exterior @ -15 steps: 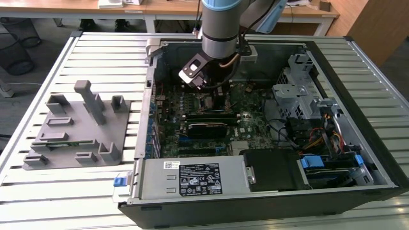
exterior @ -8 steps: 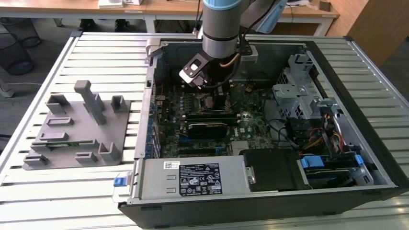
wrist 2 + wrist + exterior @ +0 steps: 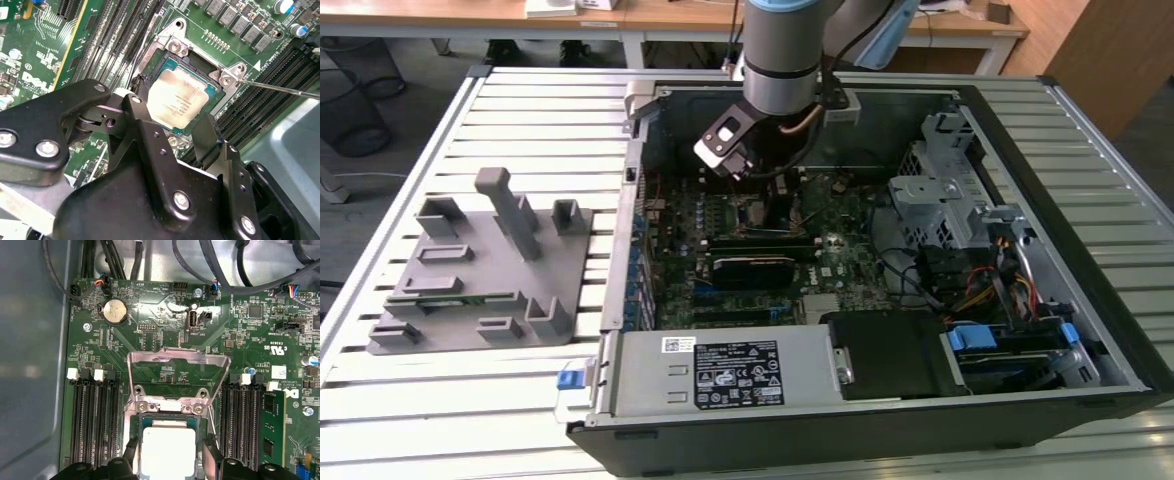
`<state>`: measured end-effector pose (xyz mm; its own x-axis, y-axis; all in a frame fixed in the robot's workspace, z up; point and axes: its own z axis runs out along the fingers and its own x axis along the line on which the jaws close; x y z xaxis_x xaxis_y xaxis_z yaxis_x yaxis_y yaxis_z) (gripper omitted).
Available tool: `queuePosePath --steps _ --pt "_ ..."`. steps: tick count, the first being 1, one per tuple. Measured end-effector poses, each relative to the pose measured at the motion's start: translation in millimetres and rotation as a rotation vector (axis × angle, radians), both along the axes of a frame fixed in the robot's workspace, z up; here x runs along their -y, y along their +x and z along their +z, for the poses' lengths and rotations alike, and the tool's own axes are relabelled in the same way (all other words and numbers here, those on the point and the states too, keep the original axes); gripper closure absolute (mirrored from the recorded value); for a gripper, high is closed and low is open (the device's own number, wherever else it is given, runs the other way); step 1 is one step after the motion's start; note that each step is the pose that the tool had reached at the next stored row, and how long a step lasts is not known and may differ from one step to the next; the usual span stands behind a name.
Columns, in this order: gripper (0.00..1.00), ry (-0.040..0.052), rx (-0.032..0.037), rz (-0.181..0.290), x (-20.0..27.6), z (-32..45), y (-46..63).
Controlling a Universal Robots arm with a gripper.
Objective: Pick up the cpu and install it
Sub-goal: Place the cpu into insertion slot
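The cpu (image 3: 177,100), a silver-topped square chip with a thin green edge, lies flat within the socket frame (image 3: 175,47) on the green motherboard (image 3: 150,310). It also appears in the first wrist view, cpu (image 3: 167,450). My gripper (image 3: 175,107) reaches down over it, and its black fingers (image 3: 210,135) stand part open on two opposite sides of the chip, not shut on it. In the exterior view the gripper (image 3: 771,195) hangs inside the open computer case (image 3: 1121,340) above the middle of the board.
The socket's metal load plate (image 3: 175,370) stands hinged open, and its thin lever rod (image 3: 280,87) sticks out sideways. Black memory slots (image 3: 95,420) flank the socket, and one holds a green stick (image 3: 272,435). A grey fixture (image 3: 480,265) sits at the exterior view's left.
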<state>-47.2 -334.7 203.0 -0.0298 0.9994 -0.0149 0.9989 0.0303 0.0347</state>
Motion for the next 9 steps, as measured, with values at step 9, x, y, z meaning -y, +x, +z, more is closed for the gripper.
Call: queuePosePath --steps 9 --pt "0.7 -0.0006 0.0 0.0 -0.1 6.5 0.0"
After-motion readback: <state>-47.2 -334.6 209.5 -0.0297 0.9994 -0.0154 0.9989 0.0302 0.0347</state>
